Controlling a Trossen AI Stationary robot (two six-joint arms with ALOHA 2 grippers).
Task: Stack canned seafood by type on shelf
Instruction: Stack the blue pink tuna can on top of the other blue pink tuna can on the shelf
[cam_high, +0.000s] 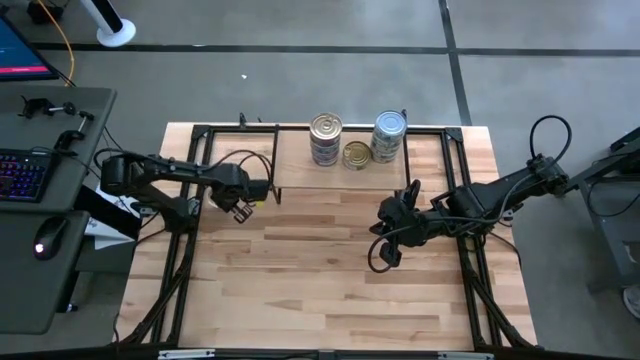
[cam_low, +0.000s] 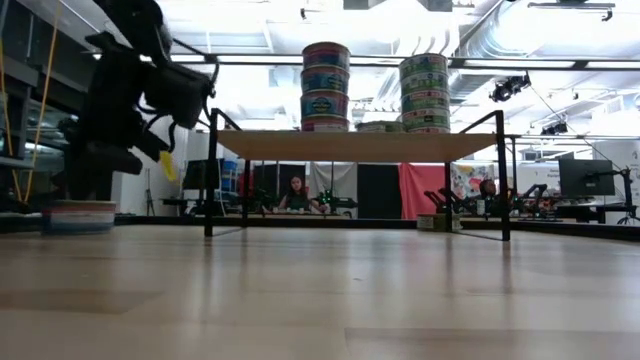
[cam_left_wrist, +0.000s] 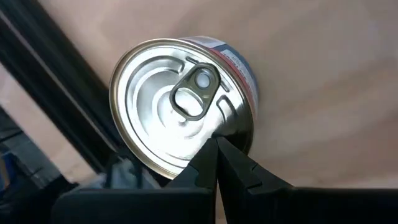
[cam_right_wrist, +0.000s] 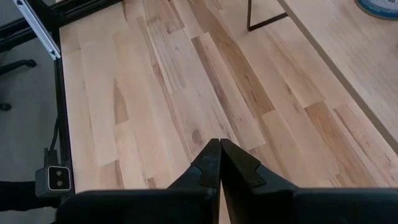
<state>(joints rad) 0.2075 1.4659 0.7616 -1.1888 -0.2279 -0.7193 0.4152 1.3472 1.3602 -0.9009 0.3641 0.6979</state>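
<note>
A silver-topped tin (cam_left_wrist: 180, 102) with a pull tab stands on the table at its left side (cam_low: 78, 216); my left arm hides it in the high view. My left gripper (cam_left_wrist: 216, 144) is shut and slants down over the tin's rim (cam_high: 240, 197). The shelf (cam_high: 300, 165) stands at the table's far edge and bears two tall stacks of tins (cam_low: 326, 88) (cam_low: 425, 92), with a low gold-topped tin (cam_high: 357, 155) between them. My right gripper (cam_right_wrist: 219, 146) hangs shut above the bare table, right of centre (cam_high: 387, 238). My left gripper's shut fingertips (cam_left_wrist: 208, 152) show in front of the tin's rim (cam_left_wrist: 239, 134), coming from above at a slant. Whether they touch the rim I cannot tell. The tin stands upright on the table.
Black frame bars (cam_high: 185, 215) run along the table's left and right sides. The shelf's thin black legs (cam_low: 211, 170) stand on the table. Bare wood (cam_high: 320, 270) spreads over the table's middle and near part. A desk with a keyboard (cam_high: 20, 175) stands off to the left.
</note>
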